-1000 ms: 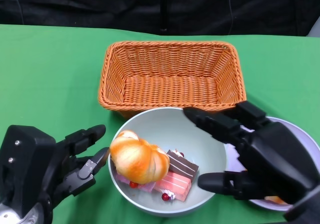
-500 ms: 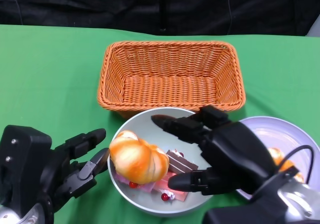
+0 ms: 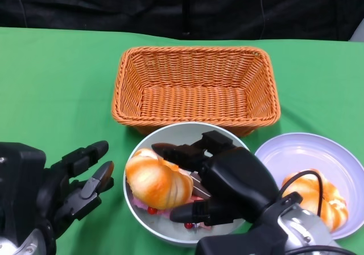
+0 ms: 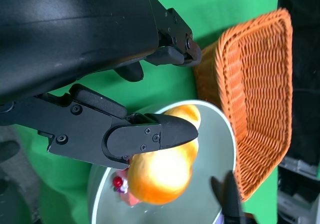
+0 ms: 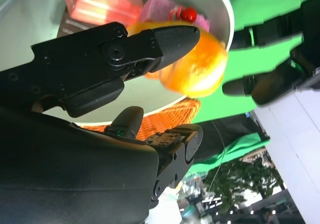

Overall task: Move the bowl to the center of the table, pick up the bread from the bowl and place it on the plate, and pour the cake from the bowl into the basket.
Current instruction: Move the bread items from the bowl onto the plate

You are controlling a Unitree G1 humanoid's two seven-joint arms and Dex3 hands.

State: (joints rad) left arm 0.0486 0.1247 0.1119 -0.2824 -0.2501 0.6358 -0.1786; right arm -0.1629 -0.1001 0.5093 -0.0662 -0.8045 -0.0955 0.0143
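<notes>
The pale bowl [image 3: 170, 134] sits in front of the basket [image 3: 196, 84], near the table's front edge. A golden bread [image 3: 153, 181] lies in its left half on top of pink and chocolate cake slices [image 5: 97, 6]. My right hand [image 3: 219, 181] hovers over the bowl's right half with fingers spread, its fingertips [image 5: 170, 39] right beside the bread and holding nothing. My left hand [image 3: 71, 181] is open above the green cloth just left of the bowl, apart from its rim. In the left wrist view the bread [image 4: 160, 176] shows beyond my fingers [image 4: 150, 134].
A lavender plate [image 3: 296, 149] lies right of the bowl with another golden bread [image 3: 315, 195] on it, partly behind my right wrist cable. The wicker basket [image 4: 250, 84] has nothing in it. Green cloth stretches to both sides of the basket.
My right hand has swung left from above the plate to above the bowl, uncovering the plate and the bread on it. My left hand has drawn slightly back from the bowl's rim.
</notes>
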